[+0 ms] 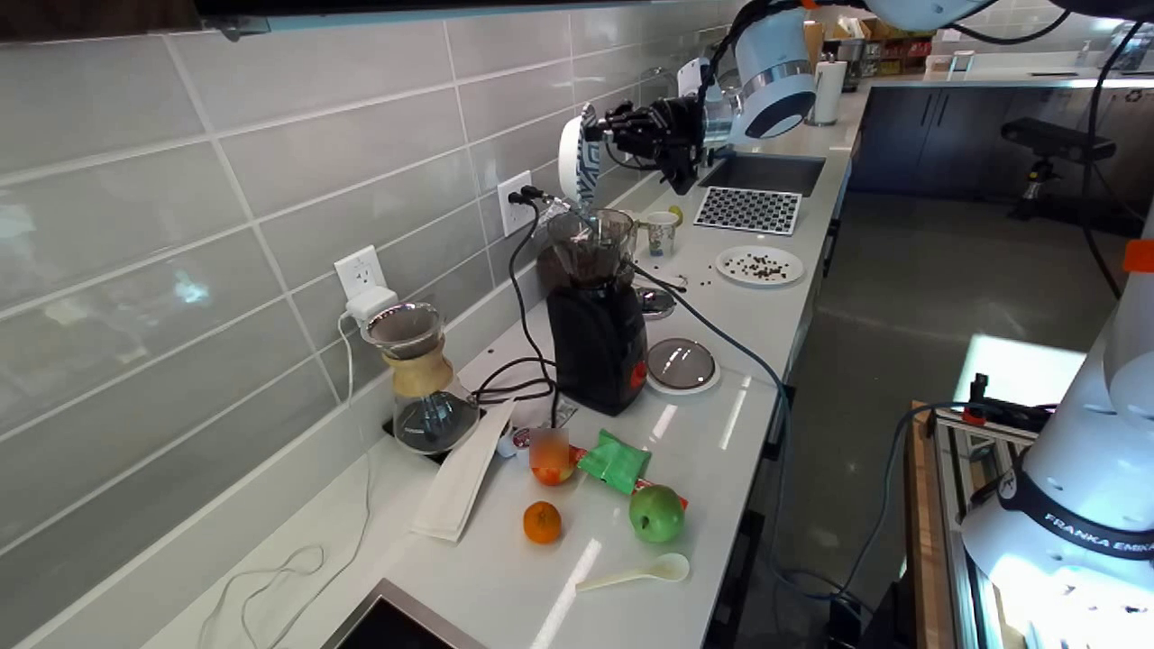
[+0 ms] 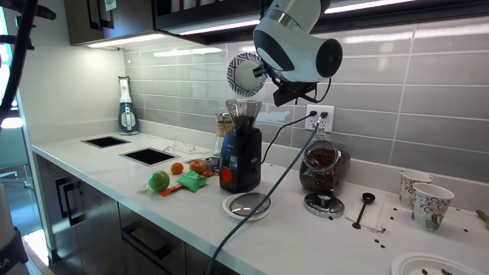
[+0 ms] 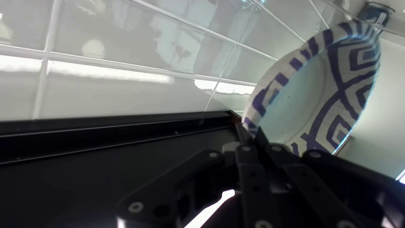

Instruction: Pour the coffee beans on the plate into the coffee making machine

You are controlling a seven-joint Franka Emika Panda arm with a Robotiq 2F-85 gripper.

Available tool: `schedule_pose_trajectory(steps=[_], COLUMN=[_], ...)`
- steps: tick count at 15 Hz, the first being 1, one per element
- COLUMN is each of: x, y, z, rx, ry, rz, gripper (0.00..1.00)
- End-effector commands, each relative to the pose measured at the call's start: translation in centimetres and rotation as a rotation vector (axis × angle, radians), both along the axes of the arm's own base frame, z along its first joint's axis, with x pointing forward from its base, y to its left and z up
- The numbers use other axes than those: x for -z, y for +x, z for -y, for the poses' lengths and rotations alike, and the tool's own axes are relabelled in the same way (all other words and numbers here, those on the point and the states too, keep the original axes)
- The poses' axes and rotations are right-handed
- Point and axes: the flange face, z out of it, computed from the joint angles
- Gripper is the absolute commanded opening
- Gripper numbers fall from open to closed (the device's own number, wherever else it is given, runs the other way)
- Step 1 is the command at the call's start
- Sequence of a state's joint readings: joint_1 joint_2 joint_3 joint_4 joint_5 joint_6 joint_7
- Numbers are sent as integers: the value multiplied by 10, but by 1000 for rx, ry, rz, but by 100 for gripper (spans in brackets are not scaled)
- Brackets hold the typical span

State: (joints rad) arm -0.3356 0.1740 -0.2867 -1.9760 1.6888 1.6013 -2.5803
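Observation:
My gripper point(image 1: 592, 129) is shut on the rim of a white bowl with a dark pattern point(image 2: 244, 74), also in the wrist view point(image 3: 316, 88). The bowl is tipped nearly on edge above the clear hopper point(image 1: 590, 236) of the black machine with a red button point(image 2: 240, 160). Dark coffee beans point(image 2: 242, 121) lie in the hopper. A few dark specks are inside the bowl; it looks otherwise empty. The gripper also shows in the wrist view point(image 3: 251, 131). A plain white plate point(image 1: 795, 267) with scattered beans point(image 1: 764, 267) rests farther along the counter.
A blue cable point(image 2: 263, 198) crosses in front of the machine. A round lid on a white dish point(image 1: 682, 364), a glass jar of beans point(image 2: 324, 168) and a carafe point(image 1: 424, 379) stand nearby. The tiled wall point(image 2: 366, 88) and upper cabinets point(image 2: 110, 23) are close to the arm.

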Motion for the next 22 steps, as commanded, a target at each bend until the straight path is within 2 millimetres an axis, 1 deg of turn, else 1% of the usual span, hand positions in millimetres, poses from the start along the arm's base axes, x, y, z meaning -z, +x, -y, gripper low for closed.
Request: schedule_pose_trajectory(steps=[1,6,11,15,18,22], x=[-1,-10,-33,-50,-56,-61], y=[-7,-8,-12,-16,-17,-23], z=[-1,1,7,19,30,35], rx=[-6,10,34,110,198,244], ry=[21,41,118,203,258,356], rz=[22,-14,-94,-246,-380,-574], gripper=[1,1,1,1,1,1])
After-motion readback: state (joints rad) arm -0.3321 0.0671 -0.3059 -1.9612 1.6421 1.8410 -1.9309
